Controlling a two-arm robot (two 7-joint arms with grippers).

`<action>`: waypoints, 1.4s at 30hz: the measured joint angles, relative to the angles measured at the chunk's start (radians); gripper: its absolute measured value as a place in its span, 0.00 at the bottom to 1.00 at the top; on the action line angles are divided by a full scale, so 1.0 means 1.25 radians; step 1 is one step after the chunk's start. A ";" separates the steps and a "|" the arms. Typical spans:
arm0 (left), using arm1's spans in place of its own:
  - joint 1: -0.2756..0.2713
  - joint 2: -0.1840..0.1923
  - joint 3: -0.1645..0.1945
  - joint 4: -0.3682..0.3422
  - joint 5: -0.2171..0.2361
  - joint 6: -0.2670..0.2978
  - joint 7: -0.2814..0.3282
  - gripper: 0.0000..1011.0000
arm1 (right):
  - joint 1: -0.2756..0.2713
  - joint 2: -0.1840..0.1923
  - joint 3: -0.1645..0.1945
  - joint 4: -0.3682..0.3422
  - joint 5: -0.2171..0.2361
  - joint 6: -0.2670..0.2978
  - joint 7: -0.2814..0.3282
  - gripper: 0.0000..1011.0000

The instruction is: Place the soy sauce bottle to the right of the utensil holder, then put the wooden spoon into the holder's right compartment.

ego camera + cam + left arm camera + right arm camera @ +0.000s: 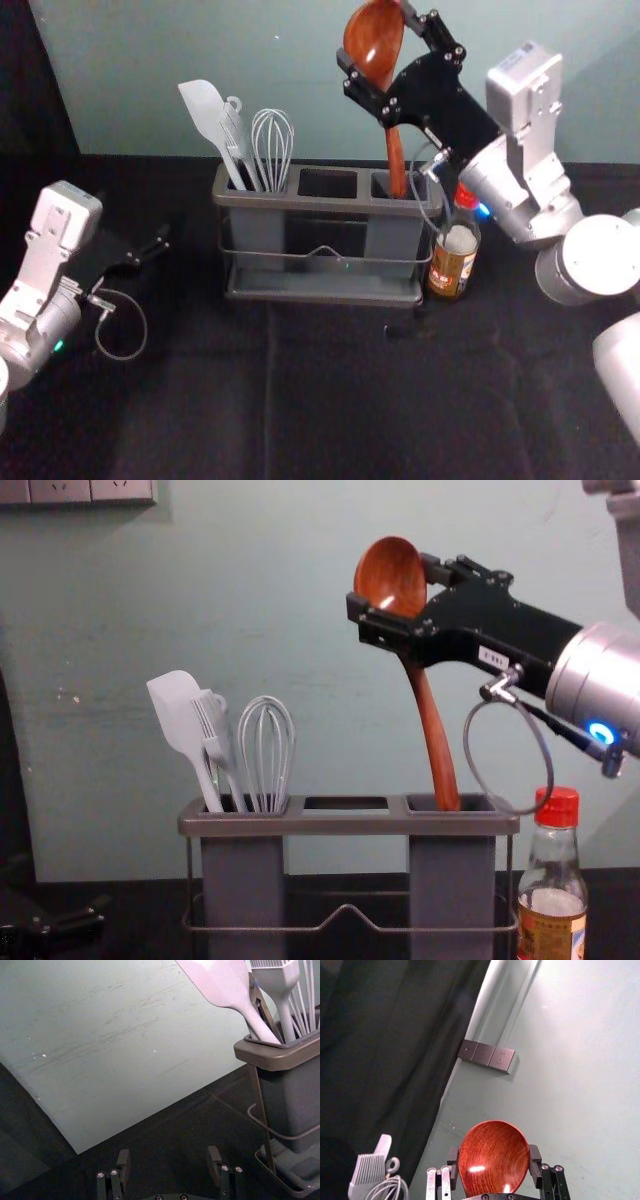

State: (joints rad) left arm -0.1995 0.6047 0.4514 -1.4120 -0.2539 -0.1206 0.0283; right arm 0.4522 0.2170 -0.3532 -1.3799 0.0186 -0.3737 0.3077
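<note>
My right gripper (376, 38) is raised above the holder's right end, shut on the bowl of the wooden spoon (396, 160). The right wrist view shows the bowl (493, 1160) between the tips of the right gripper (494, 1154). In the chest view the spoon handle (434, 740) slants down into the right compartment (420, 802) of the utensil holder (345, 823); its lower end is hidden. The soy sauce bottle (455, 258) stands upright just right of the holder (300, 201). My left gripper (150, 252) idles left of the holder; its wrist view shows the left gripper (169, 1156) open and empty.
A white spatula (180, 715), a brush (215, 735) and a whisk (267, 750) stand in the holder's left compartment. Behind the black-covered table (330, 390) rises a pale wall (180, 40). The right forearm (525, 195) passes above the bottle.
</note>
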 joint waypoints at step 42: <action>0.000 0.000 0.000 0.000 0.000 0.000 0.000 0.99 | -0.102 -0.035 0.038 0.066 -0.028 -0.068 -0.021 0.83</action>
State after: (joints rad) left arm -0.1996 0.6047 0.4514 -1.4120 -0.2539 -0.1206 0.0283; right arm 0.3253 0.1726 -0.3062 -1.2978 -0.0170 -0.4582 0.2814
